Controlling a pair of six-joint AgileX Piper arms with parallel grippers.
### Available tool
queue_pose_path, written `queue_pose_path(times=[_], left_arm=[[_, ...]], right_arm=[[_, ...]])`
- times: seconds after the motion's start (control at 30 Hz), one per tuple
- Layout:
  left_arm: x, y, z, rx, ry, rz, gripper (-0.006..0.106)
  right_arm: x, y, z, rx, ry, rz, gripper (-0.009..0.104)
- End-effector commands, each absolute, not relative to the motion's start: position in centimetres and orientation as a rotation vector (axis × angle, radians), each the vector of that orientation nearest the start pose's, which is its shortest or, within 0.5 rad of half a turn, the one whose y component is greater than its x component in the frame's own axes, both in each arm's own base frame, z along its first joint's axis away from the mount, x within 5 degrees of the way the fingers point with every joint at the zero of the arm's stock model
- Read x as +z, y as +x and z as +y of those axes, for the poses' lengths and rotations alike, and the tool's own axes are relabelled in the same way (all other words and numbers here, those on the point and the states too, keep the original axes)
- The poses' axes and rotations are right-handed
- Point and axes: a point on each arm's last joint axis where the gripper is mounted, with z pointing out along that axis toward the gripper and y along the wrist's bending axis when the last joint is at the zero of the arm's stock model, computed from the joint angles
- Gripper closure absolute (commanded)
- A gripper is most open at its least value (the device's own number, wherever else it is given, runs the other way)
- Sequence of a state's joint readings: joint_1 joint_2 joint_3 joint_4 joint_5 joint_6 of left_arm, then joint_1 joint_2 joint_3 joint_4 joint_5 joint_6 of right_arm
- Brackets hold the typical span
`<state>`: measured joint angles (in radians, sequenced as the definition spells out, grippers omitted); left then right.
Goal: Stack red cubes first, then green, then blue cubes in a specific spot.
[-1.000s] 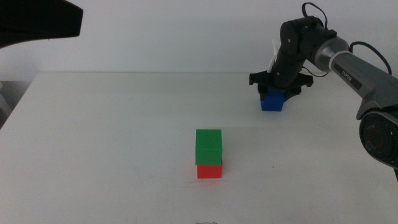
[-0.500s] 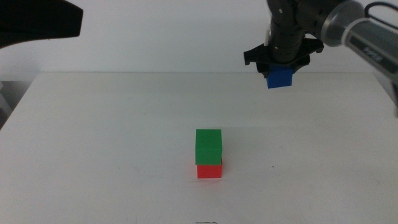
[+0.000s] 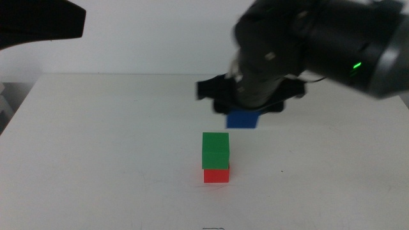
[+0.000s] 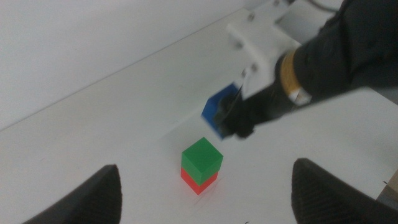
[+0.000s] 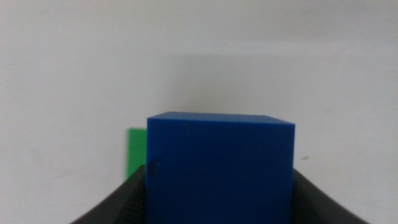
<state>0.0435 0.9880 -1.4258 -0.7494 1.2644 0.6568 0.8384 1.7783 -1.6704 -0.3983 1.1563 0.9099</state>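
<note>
The green cube (image 3: 215, 149) sits on the red cube (image 3: 216, 174) on the white table, near the middle. My right gripper (image 3: 246, 115) is shut on the blue cube (image 3: 242, 119) and holds it in the air, a little above and to the right of the stack. The right wrist view shows the blue cube (image 5: 219, 167) between my jaws with the green cube (image 5: 136, 159) partly showing below it. The left wrist view shows the green cube (image 4: 202, 155), red cube (image 4: 195, 181) and blue cube (image 4: 214, 113). My left gripper (image 4: 205, 199) is open, high above the table.
The white tabletop (image 3: 102, 147) spreads around the stack. The left arm's dark body (image 3: 38, 22) shows at the upper left corner of the middle view. The right arm (image 3: 319, 45) reaches over the table's back right.
My right gripper lifted the blue cube off the table at the back right and carried it left and toward the front, to just above the green-on-red stack. The stack has not moved.
</note>
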Motion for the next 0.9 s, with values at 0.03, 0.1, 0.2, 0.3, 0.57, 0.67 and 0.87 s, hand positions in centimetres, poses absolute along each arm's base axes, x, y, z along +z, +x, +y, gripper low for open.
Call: queue_pose_path(times=[0.03, 0.1, 0.2, 0.3, 0.57, 0.67, 0.87], left_arm=[[49.0, 13.1, -5.8, -0.588, 0.762, 1.929, 0.007], [49.0, 13.1, -5.8, -0.588, 0.762, 1.929, 0.007], [49.0, 13.1, -5.8, -0.588, 0.762, 1.929, 0.007], [49.0, 13.1, -5.8, -0.588, 0.762, 1.929, 0.007], [49.0, 13.1, -5.8, -0.588, 0.762, 1.929, 0.007], [49.0, 13.1, -5.8, -0.588, 0.762, 1.929, 0.007], [49.0, 13.1, -5.8, -0.588, 0.762, 1.929, 0.007]], right_arm=[[35.3, 27.5, 27.2, 0.138, -0.008, 2.511, 0.096], [34.5, 27.8, 28.0, 0.143, -0.004, 2.539, 0.096], [33.9, 28.3, 28.8, 0.155, -0.002, 2.557, 0.096], [33.3, 28.5, 29.2, 0.17, -0.007, 2.565, 0.096], [32.4, 29.0, 29.9, 0.18, -0.024, 2.562, 0.096], [32.5, 29.0, 29.9, 0.189, -0.026, 2.557, 0.096], [31.6, 29.1, 29.9, 0.123, -0.025, 2.592, 0.096]])
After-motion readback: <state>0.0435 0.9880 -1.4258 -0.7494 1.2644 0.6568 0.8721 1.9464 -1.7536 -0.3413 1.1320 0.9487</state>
